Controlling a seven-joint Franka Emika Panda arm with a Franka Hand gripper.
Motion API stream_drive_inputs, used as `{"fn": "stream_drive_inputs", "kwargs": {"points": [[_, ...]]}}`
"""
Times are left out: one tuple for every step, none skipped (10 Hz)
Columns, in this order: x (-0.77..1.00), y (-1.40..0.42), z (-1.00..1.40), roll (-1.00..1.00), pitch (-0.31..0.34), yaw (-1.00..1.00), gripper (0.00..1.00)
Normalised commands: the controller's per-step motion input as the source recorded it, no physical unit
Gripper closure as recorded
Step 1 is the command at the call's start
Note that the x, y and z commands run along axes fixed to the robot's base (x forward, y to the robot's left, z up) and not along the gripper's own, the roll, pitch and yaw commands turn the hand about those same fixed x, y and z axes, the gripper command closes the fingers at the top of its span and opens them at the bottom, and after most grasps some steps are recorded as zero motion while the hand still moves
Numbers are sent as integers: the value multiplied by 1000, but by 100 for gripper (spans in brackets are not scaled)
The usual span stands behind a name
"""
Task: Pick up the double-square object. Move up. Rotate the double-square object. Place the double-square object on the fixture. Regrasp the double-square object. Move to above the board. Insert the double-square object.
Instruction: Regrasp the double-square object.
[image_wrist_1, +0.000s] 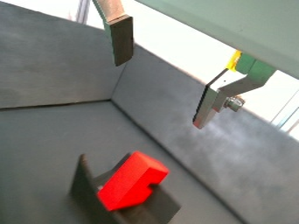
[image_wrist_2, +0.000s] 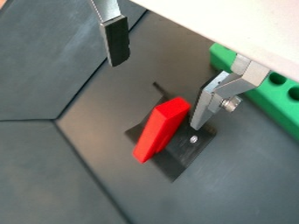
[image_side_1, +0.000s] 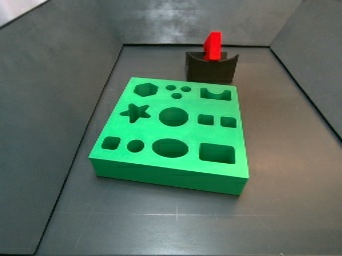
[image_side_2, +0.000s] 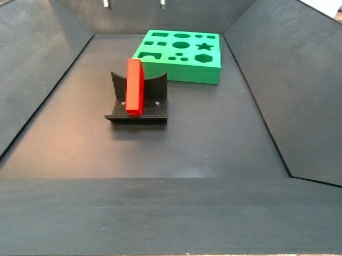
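Gripper (image_wrist_2: 158, 83): jaws apart, empty, raised above the fixture (image_side_2: 138, 108). Double-square object (image_side_2: 134, 84): upright on fixture, at 7 o'clock of the board (image_side_2: 183, 54) in a side view. No legible markings

The gripper (image_wrist_2: 158, 79) hangs above the floor, jaws spread wide, holding nothing.

A dark grey floor (image_side_2: 201, 150), walled in by sloping dark panels, carries two things that sit apart from each other. The bright green board (image_side_1: 171, 130) lies flat on it, its dark shaped cut-outs facing up, and the dark fixture (image_side_2: 138, 108) stands on its base plate. The gripper (image_wrist_2: 158, 74) hangs above the floor, fingers spread and empty.
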Motion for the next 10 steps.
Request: {"fn": "stream_drive_inputs", "kwargs": {"points": [[110, -40, -19, 1000, 143, 112, 0], [115, -43, -20, 1000, 177, 147, 0], [115, -46, -20, 931, 191, 175, 0], [116, -48, -23, 750, 172, 189, 0], [117, -48, -24, 510, 140, 206, 0], [115, -48, -20, 338, 117, 215, 0], [105, -34, -10, 194, 75, 217, 0], [95, -34, -8, 165, 54, 214, 0], [37, 71, -1000, 142, 49, 128, 0], [38, 69, -1000, 137, 35, 115, 0]]}}
